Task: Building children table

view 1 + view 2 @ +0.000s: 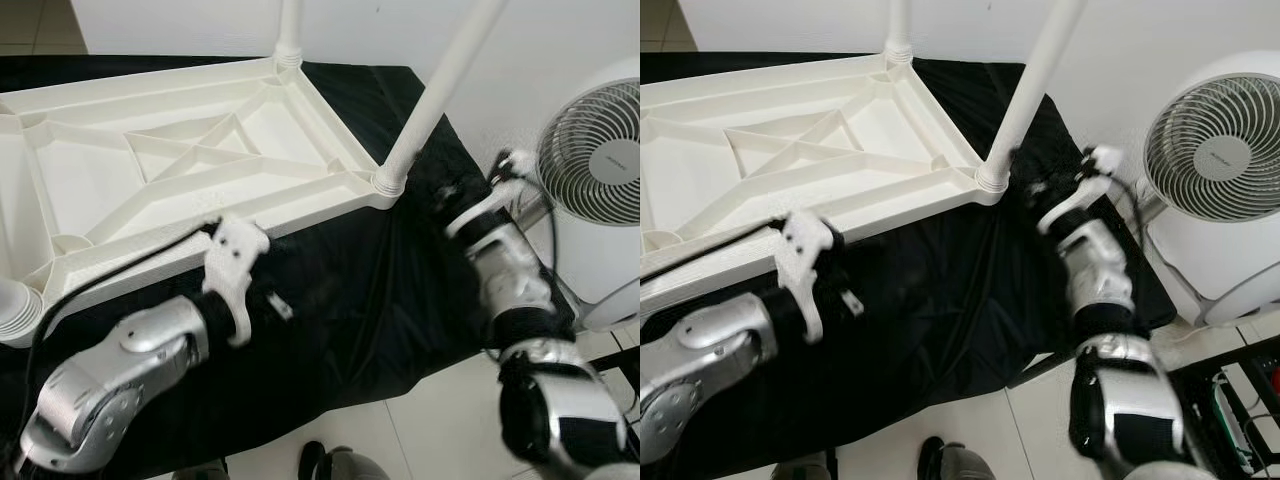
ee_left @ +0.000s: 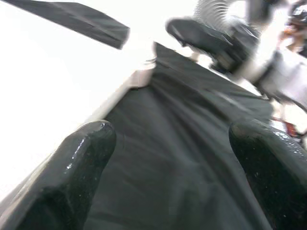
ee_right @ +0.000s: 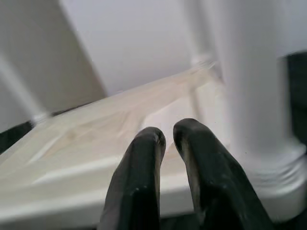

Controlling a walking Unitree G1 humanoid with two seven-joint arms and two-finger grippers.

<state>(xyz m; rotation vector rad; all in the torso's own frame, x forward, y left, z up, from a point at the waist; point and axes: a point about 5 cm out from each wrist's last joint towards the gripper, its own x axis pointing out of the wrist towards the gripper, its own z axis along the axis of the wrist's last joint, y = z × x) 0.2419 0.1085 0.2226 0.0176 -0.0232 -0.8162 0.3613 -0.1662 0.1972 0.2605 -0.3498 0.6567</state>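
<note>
White tiled floor (image 1: 400, 425) and a pale wall frame a low surface draped in black cloth (image 1: 360, 300), on which the children's table top (image 1: 170, 160) lies upside down, its ribbed underside facing up. Two white legs already stand in the right-hand corner sockets: the near leg (image 1: 430, 100) rises from the near right corner, the far leg (image 1: 290, 30) from the far right one. At the near left corner, a ribbed white piece (image 1: 15, 310) sits at the frame edge; whether it is a seated leg cannot be told. A white fan (image 1: 590, 150) stands on the right, apart from the cloth.

The left gripper (image 2: 177, 158) hovers over the cloth just beside the top's near edge, fingers spread wide and holding nothing. The right gripper (image 3: 170, 158) points at the base of the near leg, fingers almost pressed together with only a narrow gap, gripping nothing.

The work looks like the leg-fitting stage, partly done. The next move probably calls for checking or pressing the near leg into its socket, or fetching another leg. No containers are in view.
</note>
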